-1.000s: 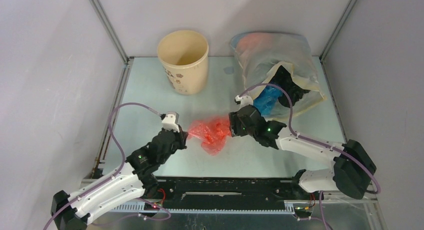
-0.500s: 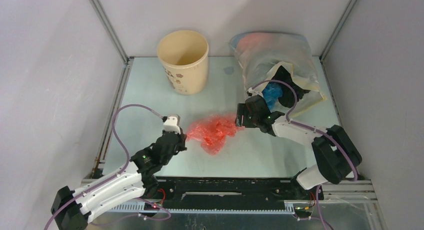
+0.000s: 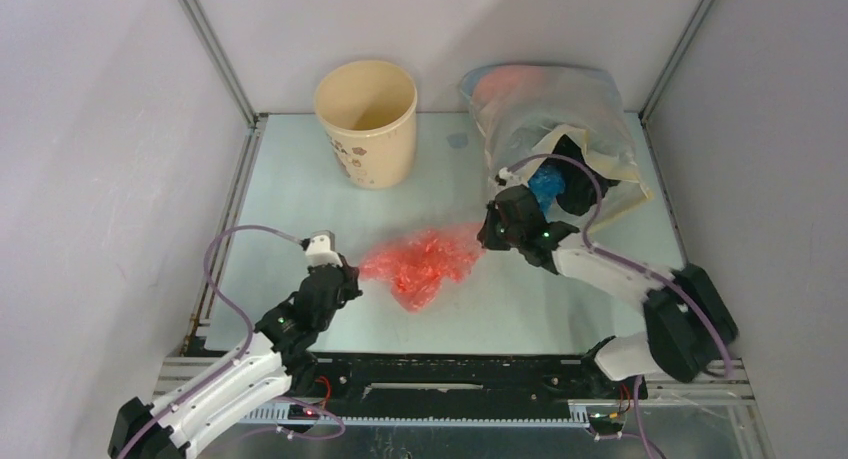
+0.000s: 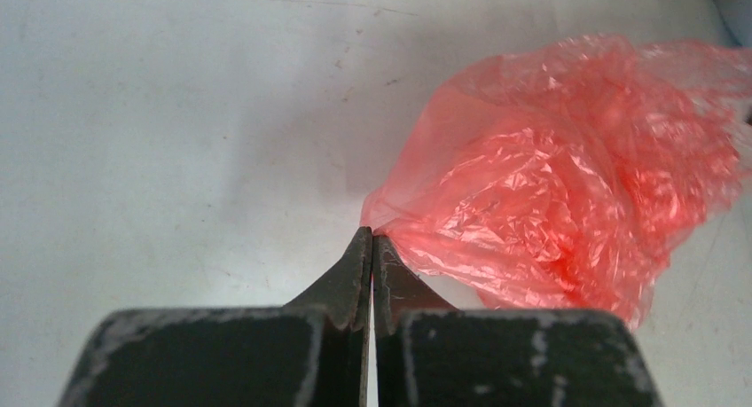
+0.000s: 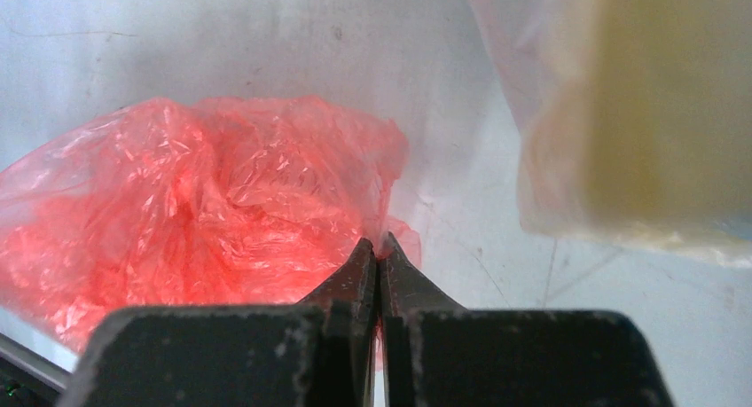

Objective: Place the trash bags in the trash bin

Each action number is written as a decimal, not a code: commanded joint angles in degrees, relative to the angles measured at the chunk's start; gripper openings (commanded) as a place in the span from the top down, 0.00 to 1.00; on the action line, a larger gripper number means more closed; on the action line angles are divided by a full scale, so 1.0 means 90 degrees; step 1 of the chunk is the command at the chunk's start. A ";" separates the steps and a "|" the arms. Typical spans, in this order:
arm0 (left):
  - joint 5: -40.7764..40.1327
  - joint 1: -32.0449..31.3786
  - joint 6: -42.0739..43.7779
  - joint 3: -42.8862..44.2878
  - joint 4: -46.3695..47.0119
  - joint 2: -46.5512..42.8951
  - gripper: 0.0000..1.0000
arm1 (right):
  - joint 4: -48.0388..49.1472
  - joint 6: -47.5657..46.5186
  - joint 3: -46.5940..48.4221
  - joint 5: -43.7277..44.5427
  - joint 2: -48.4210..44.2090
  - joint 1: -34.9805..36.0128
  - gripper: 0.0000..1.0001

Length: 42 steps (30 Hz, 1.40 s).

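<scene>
A crumpled red trash bag (image 3: 422,264) lies stretched across the middle of the table, between the two arms. My left gripper (image 3: 350,277) is shut on its left corner (image 4: 381,225). At the other end, my right gripper (image 3: 484,229) is shut on the bag's right edge (image 5: 390,230), with red film pinched between the jaws. The cream trash bin (image 3: 367,121) with dark motifs stands upright and open at the back left, apart from both grippers. A blue bag (image 3: 546,185) shows inside a large clear bag (image 3: 560,109) at the back right.
The clear bag holds black, blue and reddish things and lies against the back right corner, just behind my right wrist (image 5: 638,114). Metal frame posts (image 3: 215,54) rise at the table's back corners. A black rail (image 3: 460,371) runs along the near edge.
My right gripper let go of the red bag, moved down and slightly back, then shut on its right edge. My left arm moved down and slightly left, still shut on the bag.
</scene>
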 commanded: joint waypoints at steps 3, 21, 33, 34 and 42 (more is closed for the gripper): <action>-0.0016 0.0312 -0.0425 -0.0048 0.0157 -0.0764 1.00 | -0.0977 -0.0357 0.0278 0.0789 -0.2079 0.0120 1.00; 0.0975 0.0789 -0.0015 0.1010 0.0115 -0.0087 0.46 | -0.2346 -0.1222 0.1165 0.0272 -0.3829 0.1372 1.00; 0.3597 0.0763 -0.0700 0.1462 -0.0164 -0.0253 0.13 | -0.2195 -0.1256 0.1424 0.0581 -0.3400 0.2123 1.00; 0.3969 0.0723 -0.0763 0.1438 -0.0083 -0.0125 0.12 | -0.2210 -0.1257 0.1428 0.0638 -0.3392 0.2139 1.00; 0.4047 -0.0079 -0.0547 0.0968 0.0394 0.0649 0.17 | -0.2308 -0.1200 0.1423 0.0813 -0.3337 0.2178 1.00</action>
